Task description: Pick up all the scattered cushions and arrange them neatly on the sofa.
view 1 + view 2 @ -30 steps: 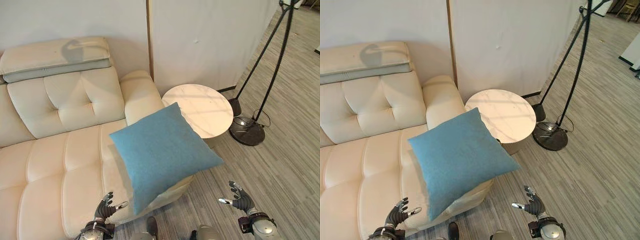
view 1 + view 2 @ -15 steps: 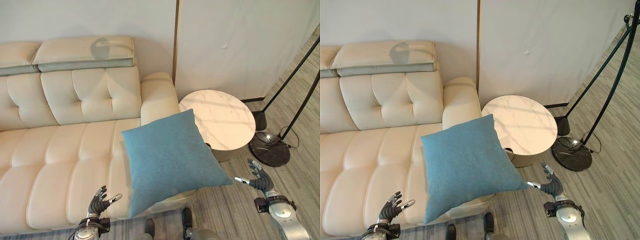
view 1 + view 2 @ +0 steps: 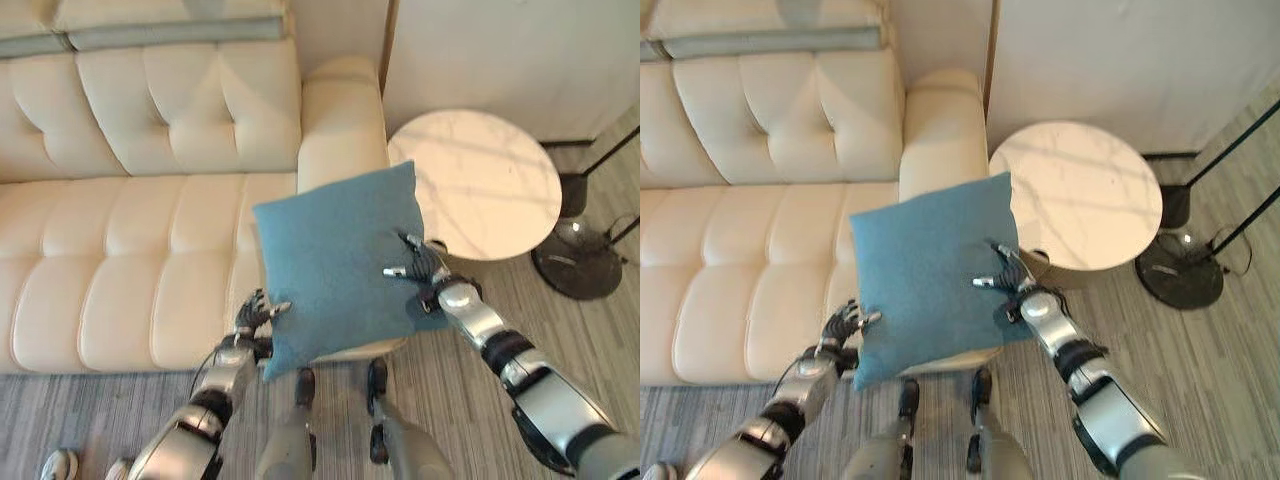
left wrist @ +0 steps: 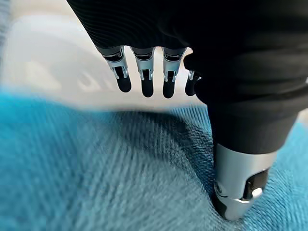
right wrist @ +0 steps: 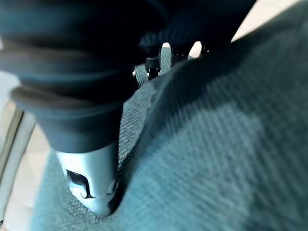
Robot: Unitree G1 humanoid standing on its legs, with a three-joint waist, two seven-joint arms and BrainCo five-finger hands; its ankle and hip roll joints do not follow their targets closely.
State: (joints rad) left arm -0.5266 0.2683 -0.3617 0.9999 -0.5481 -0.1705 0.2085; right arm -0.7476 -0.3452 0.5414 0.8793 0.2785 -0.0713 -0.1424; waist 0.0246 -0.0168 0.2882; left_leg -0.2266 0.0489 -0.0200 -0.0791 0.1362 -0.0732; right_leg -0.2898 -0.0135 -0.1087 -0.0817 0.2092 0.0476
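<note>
Grey striped flooring (image 3: pixel 90 420) runs under us, with a cream sofa (image 3: pixel 130 250) against the wall and a round white side table (image 3: pixel 478 180) just beside its arm. We see a blue cushion (image 3: pixel 335 260) tilted over the sofa's front corner by that arm, its lower corner hanging past the seat edge. Our left hand (image 3: pixel 255 318) is at the cushion's lower left edge; in the left wrist view its fingers (image 4: pixel 144 79) are straight and a little apart above the blue cloth, and the thumb (image 4: pixel 238 192) presses into the fabric. Our right hand (image 3: pixel 420 268) lies on the cushion's right side, near the table. In the right wrist view the thumb (image 5: pixel 94 180) digs into the cloth and the fingers (image 5: pixel 153 65) go behind a fold of it, so we cannot tell whether they are curled. A black lamp base (image 3: pixel 578 260) stands on the floor beyond the table.
</note>
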